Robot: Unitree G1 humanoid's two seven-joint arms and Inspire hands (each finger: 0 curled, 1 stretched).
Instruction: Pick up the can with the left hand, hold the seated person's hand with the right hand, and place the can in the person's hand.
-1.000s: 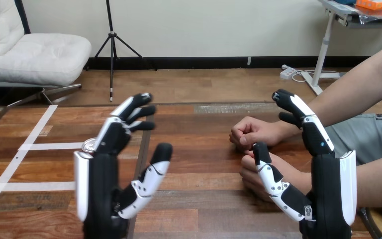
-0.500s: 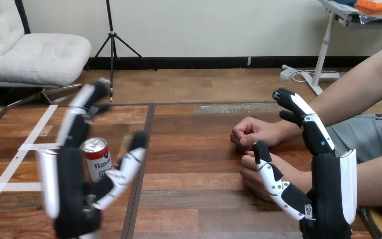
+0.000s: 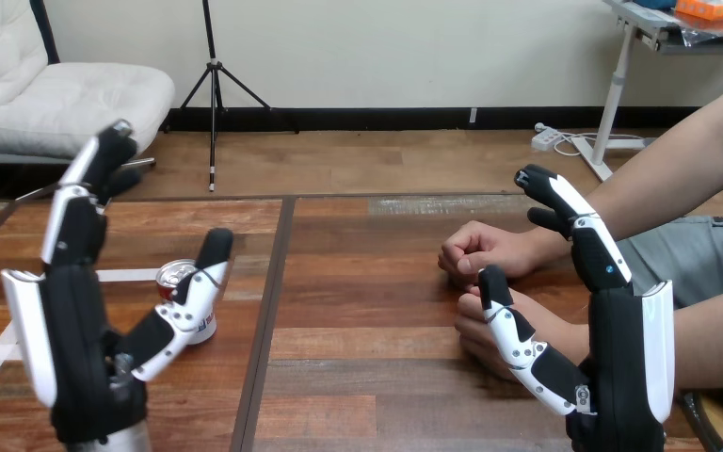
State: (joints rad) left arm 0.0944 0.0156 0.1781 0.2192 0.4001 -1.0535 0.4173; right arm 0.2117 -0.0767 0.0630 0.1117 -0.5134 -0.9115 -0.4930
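We are seeing the can [image 3: 173, 277] standing upright on the table [image 3: 367, 311] at left, long axis vertical, silver top facing up, its body mostly hidden by a thumb. That thumb is the left hand [image 3: 73, 339] rising in front of it, fingers straight and spread, gripping nothing. The right hand [image 3: 621, 348] is standing upright with fingers straight, its thumb overlapping the person's lower hand [image 3: 471, 330] below the person's fist [image 3: 480, 250], and we cannot tell contact.

can [image 3: 174, 276] left on table [image 3: 367, 311] | left hand [image 3: 80, 358] before it | person's hands [image 3: 485, 250] right
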